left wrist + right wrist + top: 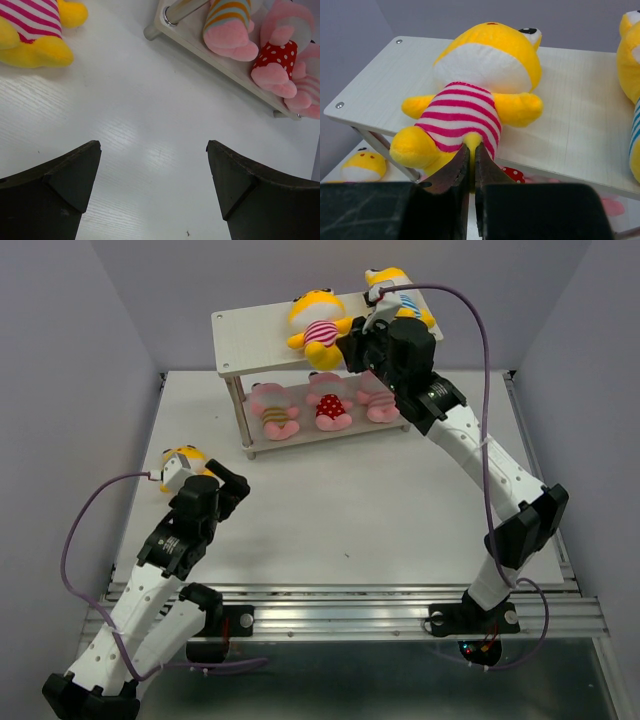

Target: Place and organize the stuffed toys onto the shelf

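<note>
Your right gripper (472,150) is clamped on the foot end of the yellow pink-striped toy (480,85), which lies just ahead on the top board of the shelf (570,100); blue-striped toy (631,100) to its right. Your left gripper (152,145) hangs spread apart over the table (150,100), second pink-striped toy (30,35) ahead-left.

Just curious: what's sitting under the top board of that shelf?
Three pink plush toys sit on the lower board: a yellow-striped one, a red dotted one, a pink-striped one. The right arm covers part of the last.
</note>
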Robot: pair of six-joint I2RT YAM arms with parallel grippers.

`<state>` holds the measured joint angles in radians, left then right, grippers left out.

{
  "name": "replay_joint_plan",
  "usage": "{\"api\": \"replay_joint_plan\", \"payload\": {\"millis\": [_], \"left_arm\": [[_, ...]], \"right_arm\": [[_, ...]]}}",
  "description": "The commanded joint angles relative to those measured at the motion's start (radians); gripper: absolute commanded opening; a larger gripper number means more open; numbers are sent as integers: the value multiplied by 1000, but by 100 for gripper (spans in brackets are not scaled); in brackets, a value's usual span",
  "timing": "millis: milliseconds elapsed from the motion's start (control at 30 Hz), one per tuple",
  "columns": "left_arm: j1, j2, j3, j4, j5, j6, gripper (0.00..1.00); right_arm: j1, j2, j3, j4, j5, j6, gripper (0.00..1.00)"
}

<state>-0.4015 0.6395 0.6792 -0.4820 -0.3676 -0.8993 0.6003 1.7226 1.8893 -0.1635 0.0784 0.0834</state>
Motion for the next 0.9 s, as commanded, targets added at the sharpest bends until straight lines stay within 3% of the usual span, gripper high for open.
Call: {"api": "replay_joint_plan", "payload": {"millis": [0, 167, 867], "left_arm": [[7, 3, -12, 33, -7, 16, 99], [7, 5, -10, 33, -8, 16, 99], [7, 19, 2, 22, -34, 22, 99]], "right_arm": [[-22, 22, 76, 58, 1, 7, 9], [-40, 66, 122, 59, 23, -17, 17], [-60, 120, 182, 59, 84, -53, 17]]}}
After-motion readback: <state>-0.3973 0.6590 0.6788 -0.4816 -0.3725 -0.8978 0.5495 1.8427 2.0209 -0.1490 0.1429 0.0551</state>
